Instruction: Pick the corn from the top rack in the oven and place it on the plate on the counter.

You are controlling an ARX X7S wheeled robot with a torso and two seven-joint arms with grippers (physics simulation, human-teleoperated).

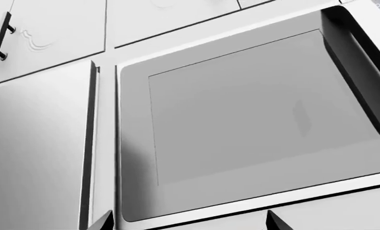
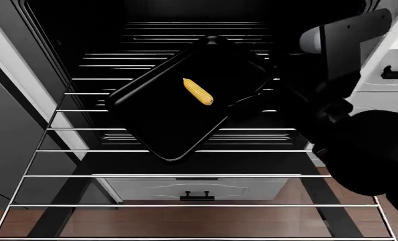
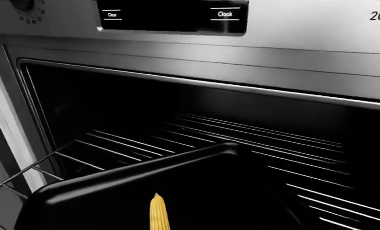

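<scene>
right arm is reaching toward the oven; gripper state possibly hidden, cannot tell. corn is lying on black tray, which is sitting on top rack.

I count one corn cob, lying on one black baking tray. One oven stands open with two wire racks visible, the top rack pulled out. Only one of my arms shows from above. I see two labelled buttons on its panel.
</scene>
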